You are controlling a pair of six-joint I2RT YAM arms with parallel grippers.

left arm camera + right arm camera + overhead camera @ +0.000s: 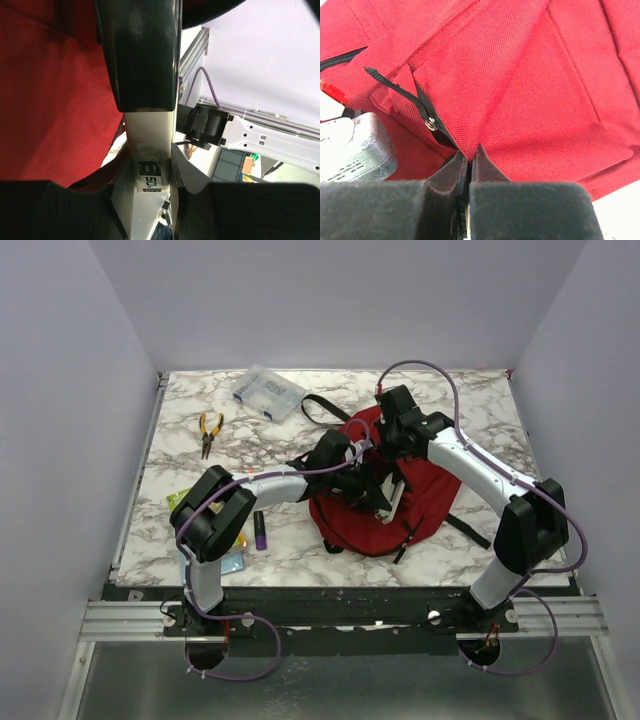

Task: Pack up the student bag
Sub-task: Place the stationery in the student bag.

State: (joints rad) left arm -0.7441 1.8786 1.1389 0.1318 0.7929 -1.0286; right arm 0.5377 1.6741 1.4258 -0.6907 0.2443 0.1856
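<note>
The student bag is a dark red backpack lying in the middle of the table, and its red cloth fills the right wrist view. My right gripper is shut on a fold of that cloth beside the open zip, whose metal pull hangs just to the left. From above, the right gripper sits at the bag's far edge. My left gripper is closed on a flat white item with a black end and a small label, held over the bag's opening.
A clear plastic box stands at the back of the table. Yellow-handled pliers lie on the left. A purple stick, a green-yellow packet and a small blue item lie near the left arm. Black straps trail from the bag.
</note>
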